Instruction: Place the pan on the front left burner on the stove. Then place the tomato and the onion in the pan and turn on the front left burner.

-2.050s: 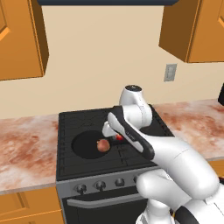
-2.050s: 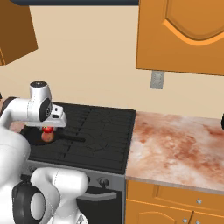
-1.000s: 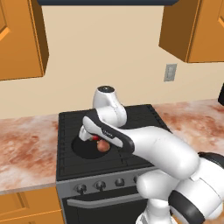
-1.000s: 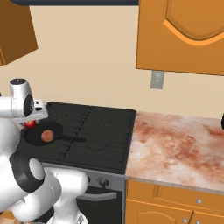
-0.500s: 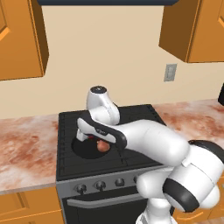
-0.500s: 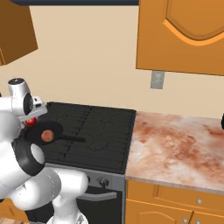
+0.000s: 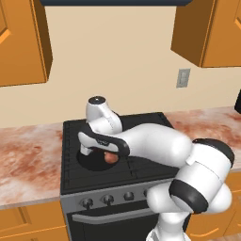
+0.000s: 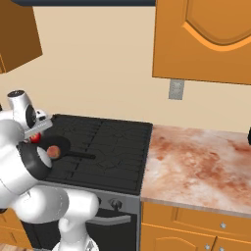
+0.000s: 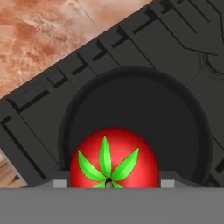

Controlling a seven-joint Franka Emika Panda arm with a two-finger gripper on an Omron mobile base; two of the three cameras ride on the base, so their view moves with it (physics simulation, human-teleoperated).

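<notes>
Black stove [image 8: 103, 147] set between marbled bench [image 8: 196, 162] stretches. Black pan [image 9: 131, 109] resting on front left burner [image 7: 80, 172], with brownish onion [image 7: 111, 159] inside it. End effector [image 9: 107, 183] hanging over pan, clenched on red tomato [image 9: 113, 157], green stem tuft facing camera.

My pan [image 9: 135, 109] sits on the front left burner [image 7: 77, 172] of the stove [image 8: 103, 147], with countertop [image 8: 196, 162] on either side. The onion [image 7: 111, 159] lies in the pan. The tomato [image 9: 114, 158] is directly above the pan, between my claw's tips.
</notes>
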